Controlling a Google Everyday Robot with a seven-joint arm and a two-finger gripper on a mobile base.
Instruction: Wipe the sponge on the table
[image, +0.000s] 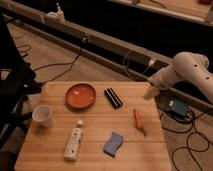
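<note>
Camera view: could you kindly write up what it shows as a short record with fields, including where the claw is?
table: light wooden butcher-block top
sponge: blue, near the front edge, right of centre, nothing touching it
claw: at the table's far right corner, apart from the sponge
orange bowl: far side, left of centre
black block: just right of the bowl
white cup: upright, left edge
white bottle: lying down, front left
orange slender item: right side, kind unclear

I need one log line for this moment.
end effector: by far right corner of table | sponge: untouched, near front edge | wipe: not started
</note>
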